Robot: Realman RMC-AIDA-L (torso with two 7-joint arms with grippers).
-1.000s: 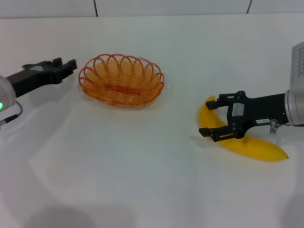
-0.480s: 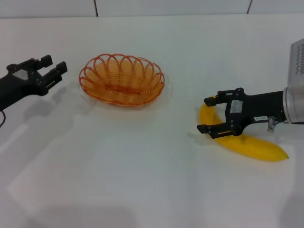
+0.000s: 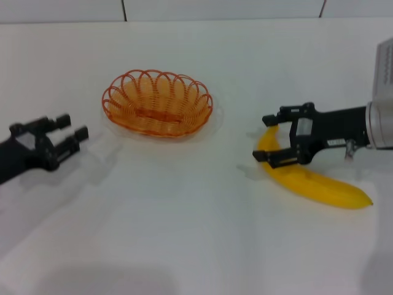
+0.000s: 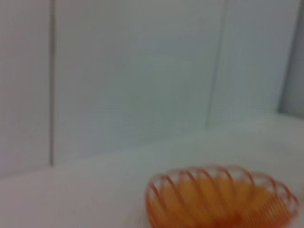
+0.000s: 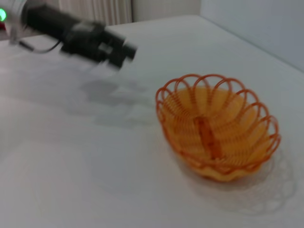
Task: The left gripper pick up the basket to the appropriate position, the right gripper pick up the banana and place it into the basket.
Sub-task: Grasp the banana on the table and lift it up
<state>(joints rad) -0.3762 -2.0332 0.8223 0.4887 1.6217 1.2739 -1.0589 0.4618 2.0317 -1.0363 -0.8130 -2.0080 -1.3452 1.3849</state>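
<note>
Orange wire basket point(image 3: 157, 103) sits empty; both black end effectors gape apart.

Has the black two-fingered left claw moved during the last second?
Yes. The left gripper has pulled back from the orange wire basket, toward the table's near-left side, jaws open. The basket hasn't moved.

A white desk point(image 3: 184, 233) is lying bare across most of the head view, catching soft grey shadows. A white tiled wall point(image 3: 221, 8) is running along its far edge, dark seams showing between the tiles.
</note>
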